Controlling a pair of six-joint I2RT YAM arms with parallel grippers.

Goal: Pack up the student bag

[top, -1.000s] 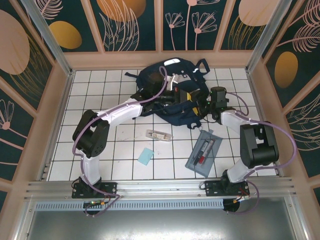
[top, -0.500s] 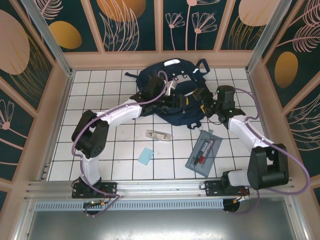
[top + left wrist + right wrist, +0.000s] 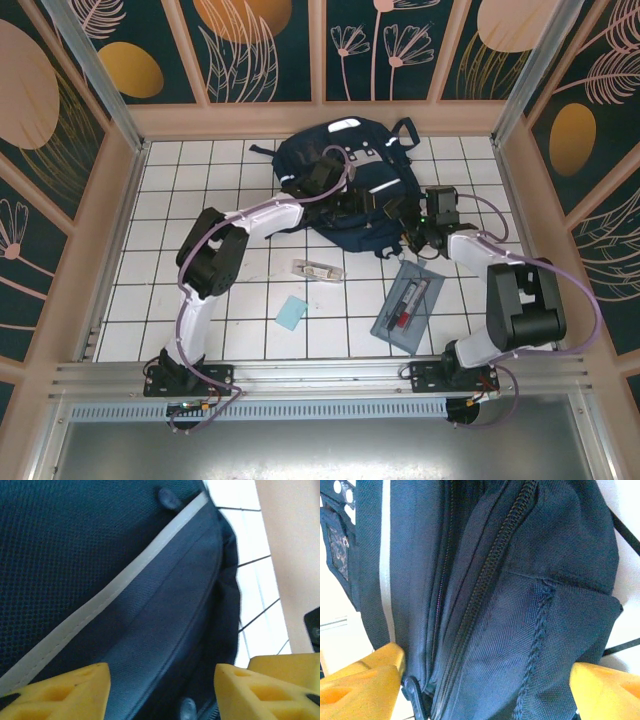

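- The large navy-blue fabric student bag (image 3: 305,160) is lying on the white-tiled counter (image 3: 200,200);
- the left gripper (image 3: 160,680) is hovering open over it; the right gripper (image 3: 485,680), jaws wide, is straddling its zip, probably seeking entry.

Bright, even light; wrist views perhaps soft.

Navy student bag (image 3: 530,630) close up; its zipper (image 3: 487,587) runs diagonally, closed. Yellow fingers (image 3: 360,685) spread wide at the lower corners, fabric between. White desk (image 3: 622,497) upper right.
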